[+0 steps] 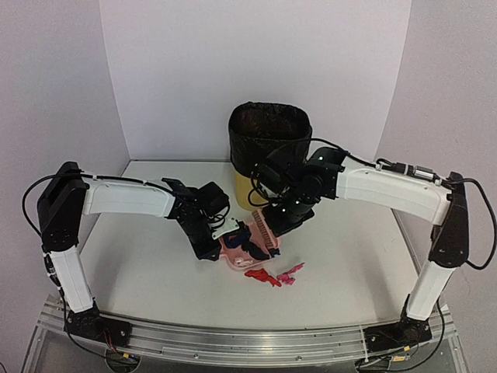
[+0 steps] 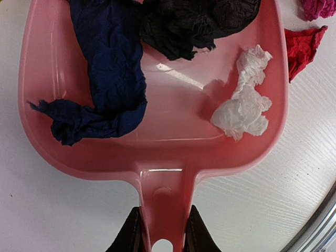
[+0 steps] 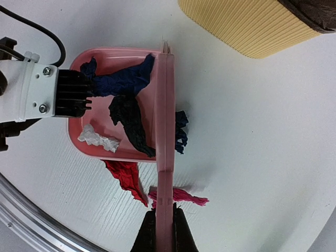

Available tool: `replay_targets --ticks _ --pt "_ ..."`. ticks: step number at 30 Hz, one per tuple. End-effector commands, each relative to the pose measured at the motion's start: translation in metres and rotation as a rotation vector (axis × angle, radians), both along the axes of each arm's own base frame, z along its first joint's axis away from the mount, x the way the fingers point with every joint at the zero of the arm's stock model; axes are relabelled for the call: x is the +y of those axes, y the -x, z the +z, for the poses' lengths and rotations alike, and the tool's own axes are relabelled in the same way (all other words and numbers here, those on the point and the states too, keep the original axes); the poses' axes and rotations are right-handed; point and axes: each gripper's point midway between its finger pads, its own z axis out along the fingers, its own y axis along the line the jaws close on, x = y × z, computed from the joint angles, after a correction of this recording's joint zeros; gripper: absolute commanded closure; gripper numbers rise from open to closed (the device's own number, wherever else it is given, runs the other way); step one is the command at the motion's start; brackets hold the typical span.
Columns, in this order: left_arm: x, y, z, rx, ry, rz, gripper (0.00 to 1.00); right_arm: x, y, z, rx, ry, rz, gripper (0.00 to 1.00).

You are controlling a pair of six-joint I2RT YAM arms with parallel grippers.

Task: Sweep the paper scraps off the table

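Paper scraps [image 2: 241,107] look featherlight, soft, better swept than pinched; left jaws clamp the dustpan handle [image 2: 163,202], right jaws the brush [image 3: 165,131].

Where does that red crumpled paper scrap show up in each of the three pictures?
Top external: red scrap on the table, just nearer than the pink dustpan.
Left wrist: upper right edge, outside the dustpan's rim.
Right wrist: lower middle, below the dustpan, left of the pink brush.
Shared landmark: the pink dustpan.
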Motion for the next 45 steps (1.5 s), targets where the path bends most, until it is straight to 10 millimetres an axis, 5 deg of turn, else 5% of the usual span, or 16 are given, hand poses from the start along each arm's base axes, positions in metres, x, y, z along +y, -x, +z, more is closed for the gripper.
replay_targets --ticks 1,9,21,35,45 --pt "-0.003 -0.012 0.022 -0.087 0.061 -0.009 1.0 -0.007 -0.001 0.038 -0.065 -0.106 -0.066 1.0" --pt "0.01 0.001 0.031 -0.01 0.08 0.148 1.0 -0.033 0.0 0.056 -0.137 -0.118 -0.136 1.0" --pt "0.05 0.034 0.051 -0.002 0.141 0.403 1.0 -0.081 0.007 0.034 -0.176 -0.016 -0.199 1.0" --pt "0.044 -0.02 0.185 -0.302 0.307 0.541 1.0 -0.145 0.015 -0.004 -0.091 0.035 -0.358 1.0" --pt "0.019 -0.071 0.27 -0.487 0.373 0.59 1.0 -0.188 0.012 -0.002 -0.17 0.103 -0.408 1.0"
